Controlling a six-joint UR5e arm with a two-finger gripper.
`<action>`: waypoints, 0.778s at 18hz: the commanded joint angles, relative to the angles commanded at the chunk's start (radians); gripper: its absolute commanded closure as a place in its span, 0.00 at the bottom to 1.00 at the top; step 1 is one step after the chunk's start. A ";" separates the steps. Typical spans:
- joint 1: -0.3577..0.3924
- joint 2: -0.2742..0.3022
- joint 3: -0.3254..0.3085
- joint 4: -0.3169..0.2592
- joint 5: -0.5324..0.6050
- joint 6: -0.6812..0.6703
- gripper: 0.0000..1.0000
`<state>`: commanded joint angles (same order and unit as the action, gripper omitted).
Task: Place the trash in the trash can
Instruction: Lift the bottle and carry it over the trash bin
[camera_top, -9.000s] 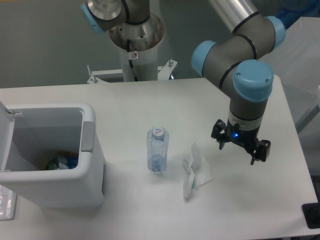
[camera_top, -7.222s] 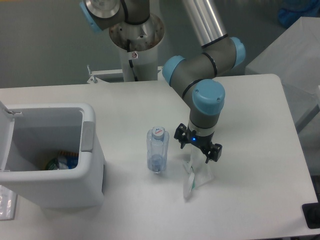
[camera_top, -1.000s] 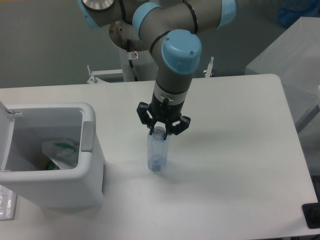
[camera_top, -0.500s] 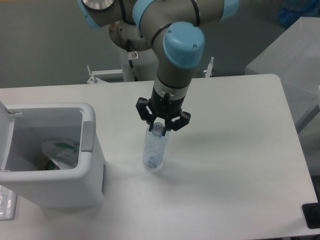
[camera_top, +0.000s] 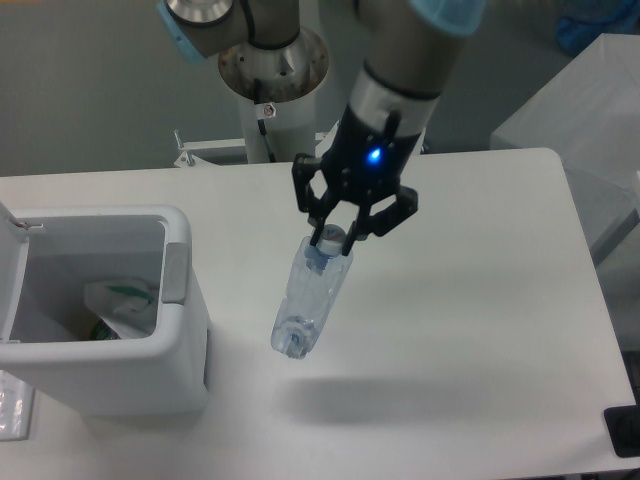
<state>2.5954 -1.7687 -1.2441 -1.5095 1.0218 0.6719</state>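
Bin (camera_top: 175, 375) stands open at the table's (camera_top: 480, 330) left, wrapper (camera_top: 120, 300) lying inside it. Bottle (camera_top: 308, 297) hangs tilted above the table, right of the bin, base lowest. Gripper (camera_top: 337, 236) fingers are clamped on the bottle's capped neck.

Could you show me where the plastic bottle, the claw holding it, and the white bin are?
plastic bottle (camera_top: 306, 305): fixed camera view, on the middle of its clear body.
claw (camera_top: 337, 238): fixed camera view, between its fingertips at the bottle's cap.
white bin (camera_top: 178, 272): fixed camera view, on the grey tab on its rim.
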 joint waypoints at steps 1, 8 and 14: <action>0.011 0.002 0.005 0.000 -0.018 0.000 1.00; 0.031 0.015 0.020 0.002 -0.144 -0.032 1.00; 0.035 0.034 0.035 0.002 -0.316 -0.060 1.00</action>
<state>2.6308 -1.7349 -1.2088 -1.5079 0.7058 0.6121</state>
